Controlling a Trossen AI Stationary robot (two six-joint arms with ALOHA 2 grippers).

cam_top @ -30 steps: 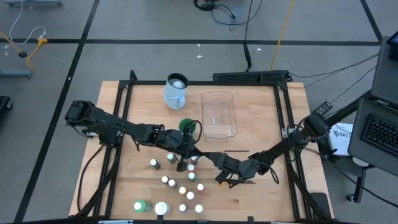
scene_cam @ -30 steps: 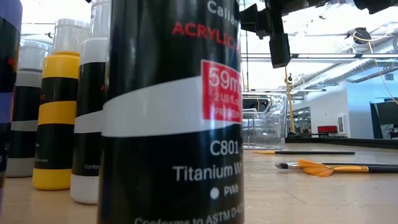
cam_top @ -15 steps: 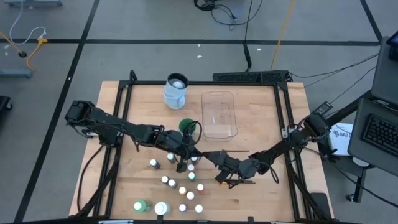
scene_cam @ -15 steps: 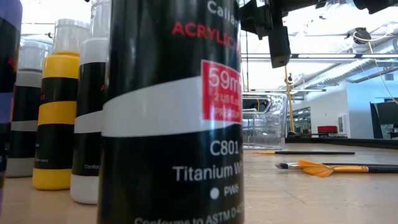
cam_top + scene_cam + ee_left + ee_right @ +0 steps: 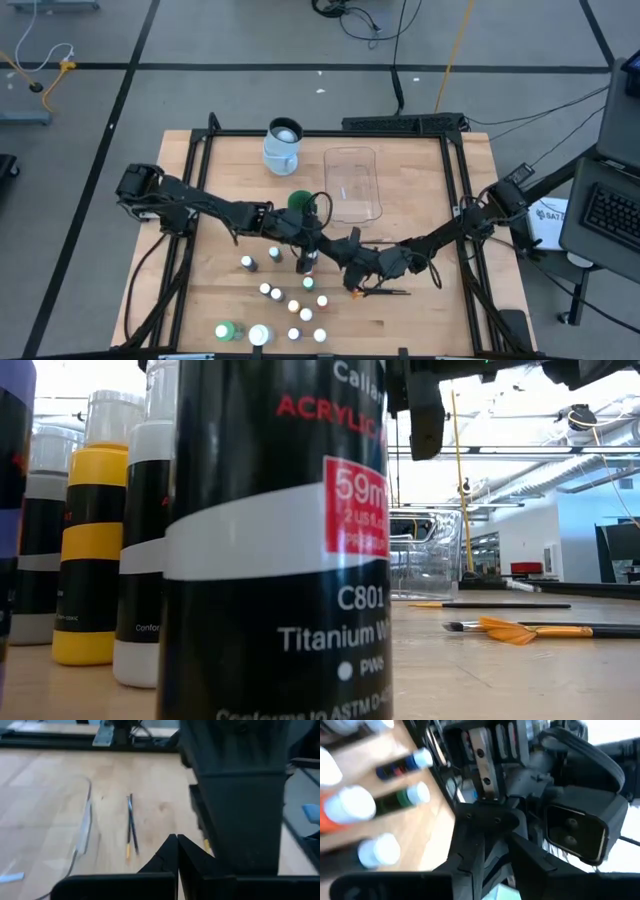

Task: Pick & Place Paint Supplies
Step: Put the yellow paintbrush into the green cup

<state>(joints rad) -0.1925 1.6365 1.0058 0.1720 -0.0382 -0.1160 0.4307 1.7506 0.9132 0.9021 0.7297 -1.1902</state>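
Note:
Several small white-capped paint bottles (image 5: 290, 295) stand on their bases at the table's near middle, with a green bottle (image 5: 225, 330) and a white jar (image 5: 259, 335) at the near edge. Thin orange-tipped brushes (image 5: 385, 292) lie flat on the wood, and the left wrist view shows brushes (image 5: 131, 825) too. My left gripper (image 5: 312, 250) hovers shut and empty above the far bottles; its shut tips (image 5: 177, 842) face the right arm. My right gripper (image 5: 348, 262) hangs right beside it, above the table. The left arm's wrist (image 5: 575, 830) fills the right wrist view.
A pale blue-white jug (image 5: 283, 145) and a clear plastic tub (image 5: 353, 183) stand at the far middle, a green round thing (image 5: 299, 203) near the tub. A second brush (image 5: 375, 243) lies behind the grippers. Bare wood lies to the right. Black frame rails edge the table.
My left gripper has gone a little toward the table's right edge and slightly down, staying shut. My right gripper has gone toward the table's left, closer to the left gripper, and has rolled about its own axis. Bottles and brushes have stayed put.

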